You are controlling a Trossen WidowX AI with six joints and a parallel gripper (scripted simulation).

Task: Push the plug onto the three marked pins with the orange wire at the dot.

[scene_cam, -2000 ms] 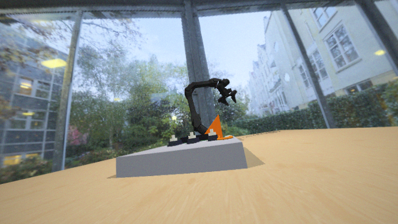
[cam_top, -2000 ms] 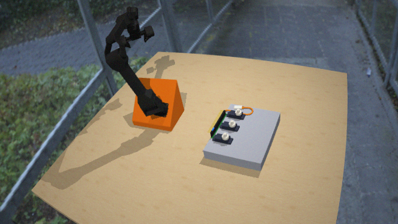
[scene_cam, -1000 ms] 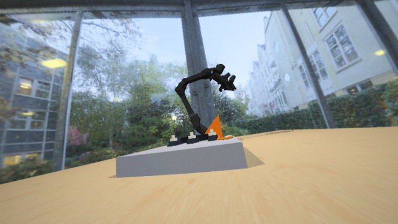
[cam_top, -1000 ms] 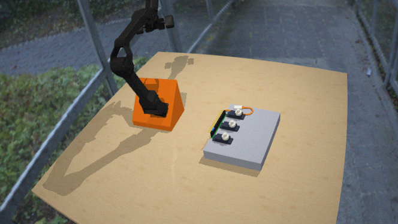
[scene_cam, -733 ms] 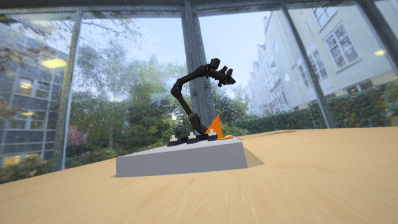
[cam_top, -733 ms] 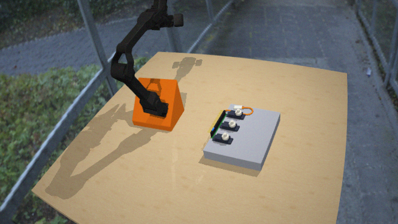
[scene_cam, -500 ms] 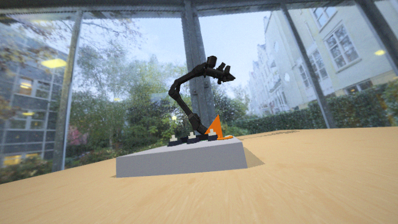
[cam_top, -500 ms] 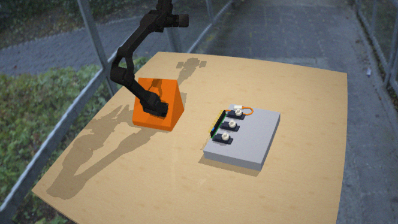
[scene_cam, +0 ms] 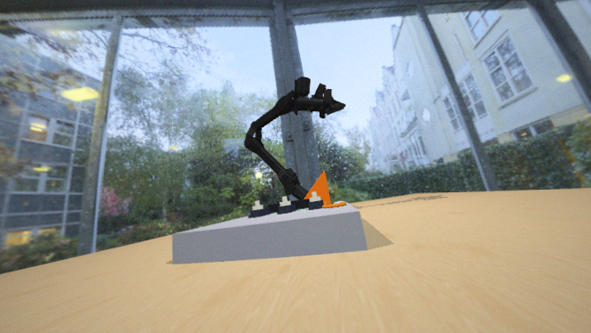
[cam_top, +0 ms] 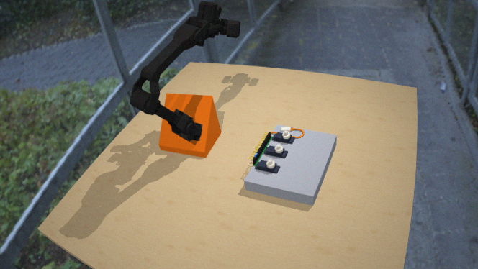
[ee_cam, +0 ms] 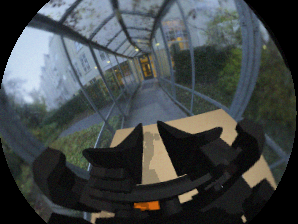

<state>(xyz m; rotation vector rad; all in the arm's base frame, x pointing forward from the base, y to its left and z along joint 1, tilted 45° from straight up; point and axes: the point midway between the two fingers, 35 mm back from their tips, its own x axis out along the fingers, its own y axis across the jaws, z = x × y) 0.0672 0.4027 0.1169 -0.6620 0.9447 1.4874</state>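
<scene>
The white plug (cam_top: 286, 128) lies flat on the far end of the grey holder block (cam_top: 302, 165) (scene_cam: 267, 242). Its orange lead (cam_top: 303, 133) (scene_cam: 330, 206) loops beside it to the farthest of three dark servos with white horns. The yellow metal pins (cam_top: 258, 144) stick out along the block's left edge in the top view. A small blue mark (cam_top: 255, 155) shows near one end of the row; its dot is too small to tell. My gripper (scene_cam: 344, 106) (ee_cam: 149, 124) is high in the air, away from the plug. Its fingers stand partly open, with nothing between them.
An orange wedge-shaped block (cam_top: 183, 126) (scene_cam: 322, 189) (ee_cam: 146, 205) stands at the arm's base, left of the holder in the top view. The wooden table (cam_top: 374, 162) (scene_cam: 445, 267) carries both. The servos' white horns stand up from the holder's top, one close to the plug.
</scene>
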